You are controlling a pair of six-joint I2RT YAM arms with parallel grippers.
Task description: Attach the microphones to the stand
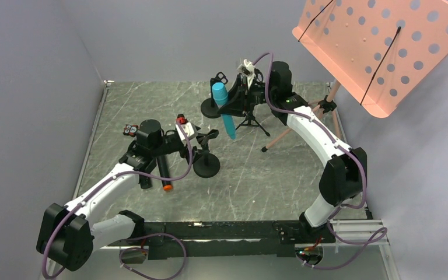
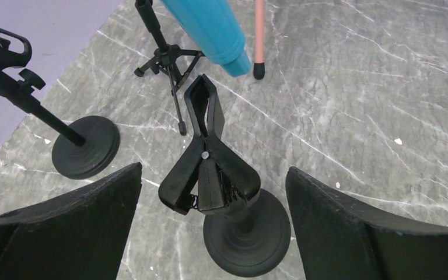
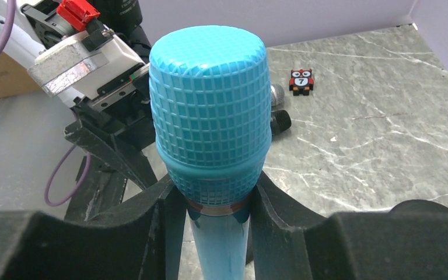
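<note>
My right gripper [image 3: 219, 210] is shut on the turquoise microphone [image 3: 210, 111] just below its head, holding it head-up and tilted above the back of the table [image 1: 224, 111]. The gripper [image 1: 234, 100] sits between a round-base stand [image 1: 212, 108] and a small tripod stand [image 1: 251, 119]. My left gripper [image 2: 213, 171] is open, its fingers either side of a third stand's spring clip [image 2: 207, 169] without touching it. The black microphone with an orange end cap [image 1: 164, 172] lies on the table beside the left arm. A silver mesh head [image 3: 277, 93] peeks from behind the turquoise head.
A peach perforated music stand [image 1: 379, 46] leans over the back right, one leg's foot [image 2: 259, 69] landing near the tripod. An owl tile [image 3: 301, 80] lies on the marble table [image 1: 280, 175]. Grey walls close the left and back.
</note>
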